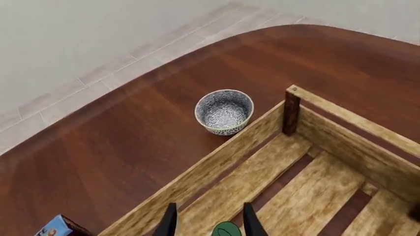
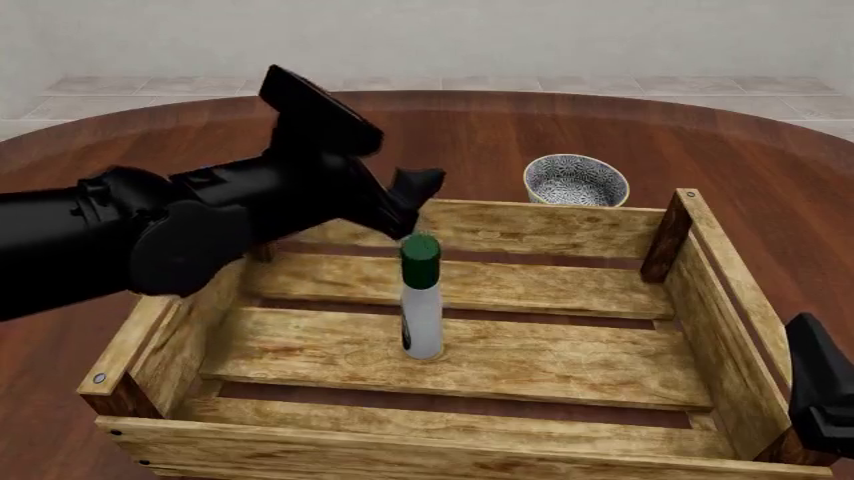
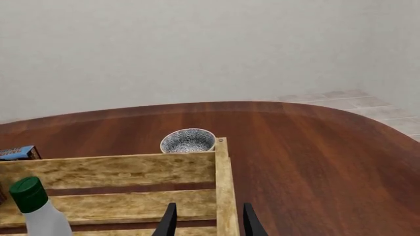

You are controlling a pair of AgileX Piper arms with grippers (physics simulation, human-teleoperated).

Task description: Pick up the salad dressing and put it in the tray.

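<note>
Wooden slats form the tray (image 2: 467,285), where the slim whitish salad dressing (image 2: 422,310) stands upright at centre frame, green cap directly beneath the left gripper (image 2: 411,215), whose fingers are spread, holding nothing.

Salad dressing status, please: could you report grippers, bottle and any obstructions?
Left gripper open, just above the cap. Right gripper open, idle by the crate wall. Salad dressing upright on the tray floor. Nothing in the way.
</note>
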